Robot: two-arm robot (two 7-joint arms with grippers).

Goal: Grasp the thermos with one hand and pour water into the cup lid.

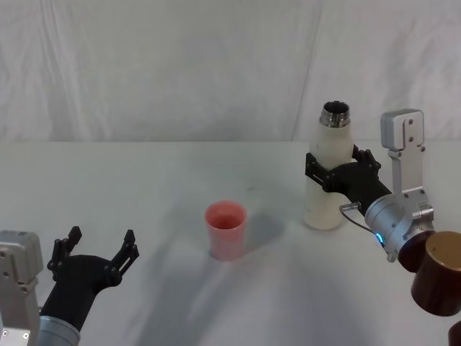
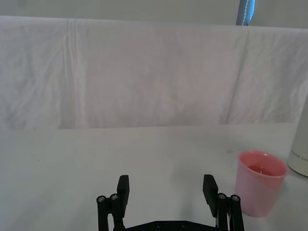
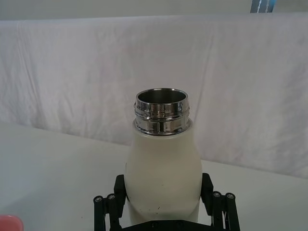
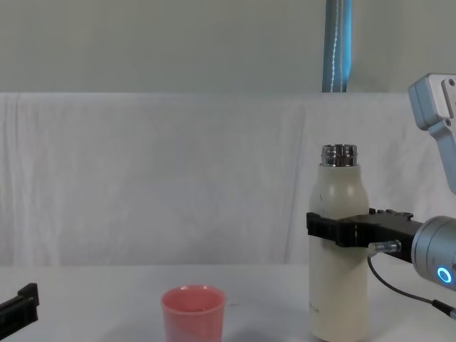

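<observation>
**Right gripper clamped on the upright thermos, cup lid waiting beside it**

From the head view, the thermos (image 1: 325,180) stands upright on the white table (image 1: 144,187), at about three o'clock from the cup lid (image 1: 225,229) and well apart from it. The right gripper (image 1: 337,170) pinches the bottle around its upper body; the finger behind it is partly hidden. The left gripper (image 1: 97,252) hovers at about eight o'clock from the cup, fingers spread and empty.

The left wrist view has the left gripper's (image 2: 166,191) base cut off by the frame edge, the cup lid (image 2: 260,187) beyond it, and only a sliver of the thermos (image 2: 301,149).

In the right wrist view the steel neck stands open; the thermos (image 3: 162,178) base is out of frame.

The chest view shows the right gripper (image 4: 342,226) across the thermos (image 4: 338,285) body; what the cup lid (image 4: 193,312) holds is hard to make out.
</observation>
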